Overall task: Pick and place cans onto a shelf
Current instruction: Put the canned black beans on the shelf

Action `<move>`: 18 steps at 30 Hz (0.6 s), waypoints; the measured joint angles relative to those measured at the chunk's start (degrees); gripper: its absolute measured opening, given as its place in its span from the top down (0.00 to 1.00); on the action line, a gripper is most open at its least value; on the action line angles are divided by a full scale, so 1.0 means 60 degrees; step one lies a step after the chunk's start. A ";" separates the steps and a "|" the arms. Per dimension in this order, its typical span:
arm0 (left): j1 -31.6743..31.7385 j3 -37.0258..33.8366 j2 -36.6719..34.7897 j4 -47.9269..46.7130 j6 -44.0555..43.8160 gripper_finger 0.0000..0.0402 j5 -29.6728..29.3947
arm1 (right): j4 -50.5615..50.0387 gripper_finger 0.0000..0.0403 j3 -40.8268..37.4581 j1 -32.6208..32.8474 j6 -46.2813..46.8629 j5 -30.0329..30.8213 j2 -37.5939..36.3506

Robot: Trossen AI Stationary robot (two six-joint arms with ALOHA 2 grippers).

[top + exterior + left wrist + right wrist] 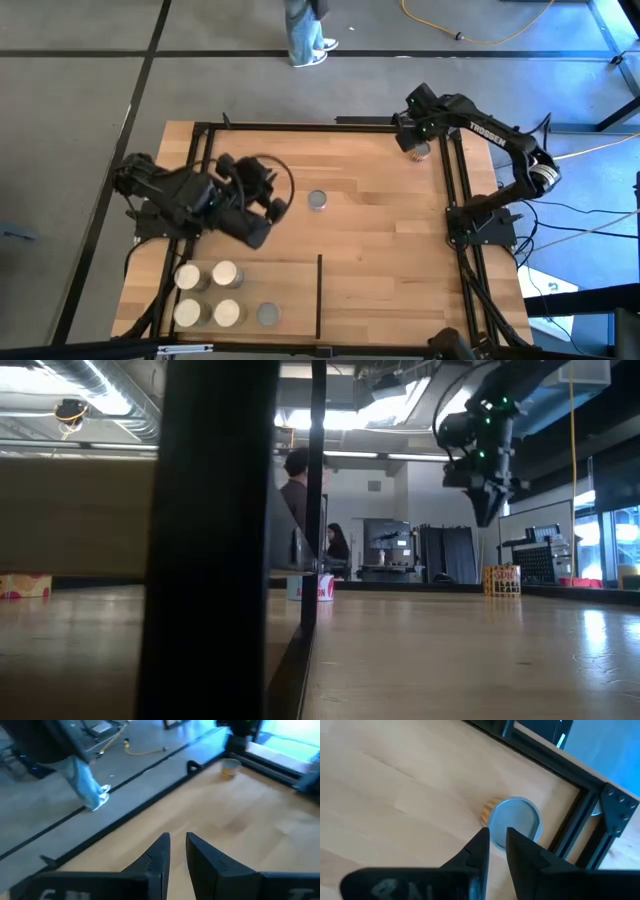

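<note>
Right pincer [497,837], fingers nearly together and nothing gripped, is poised above a can [514,818] at the table's [380,240] far corner; left pincer [177,845], likewise empty, is held mid-table.

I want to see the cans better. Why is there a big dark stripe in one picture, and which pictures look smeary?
Low view: a black upright post right by the lens blocks much of the picture, and the ceiling lights glare. Left wrist view: the yellowish can and the person's legs look smeared. Right wrist view: the silver-topped can is soft-edged.
</note>
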 joint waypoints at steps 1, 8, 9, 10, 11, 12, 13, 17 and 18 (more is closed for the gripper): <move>0.0167 -0.0002 -0.0057 0.0002 0.0156 0.86 0.0016 | 0.0162 0.83 -0.0160 -0.0073 0.0013 0.0000 0.0000; 0.1081 -0.0004 -0.0118 0.0011 0.1104 0.86 0.0679 | 0.1154 0.83 -0.1029 -0.0385 -0.0059 -0.0532 0.0115; 0.1195 -0.0004 -0.0119 0.0010 0.1198 0.86 0.0832 | 0.1189 0.83 -0.1048 -0.0404 -0.0052 -0.0654 0.0178; 0.1302 -0.0004 -0.0125 0.0007 0.1260 0.86 0.0974 | 0.1201 0.83 -0.1055 -0.0404 -0.0050 -0.0667 0.0248; 0.1403 -0.0004 -0.0125 0.0007 0.1318 0.86 0.1114 | 0.1189 0.83 -0.1058 -0.0404 -0.0052 -0.0677 0.0325; 0.1492 -0.0004 -0.0122 0.0014 0.1393 0.86 0.1223 | 0.1192 0.83 -0.1058 -0.0402 -0.0052 -0.0681 0.0422; 0.1557 -0.0004 -0.0122 0.0015 0.1420 0.86 0.1252 | 0.1194 0.83 -0.1058 -0.0401 -0.0052 -0.0689 0.0521; 0.1656 -0.0004 -0.0122 0.0012 0.1426 0.86 0.1248 | 0.1145 0.83 -0.1058 -0.0403 -0.0057 -0.0684 0.0911; 0.1656 -0.0004 -0.0122 0.0011 0.1429 0.86 0.1254 | 0.1145 0.83 -0.1058 -0.0401 -0.0035 -0.0665 0.1018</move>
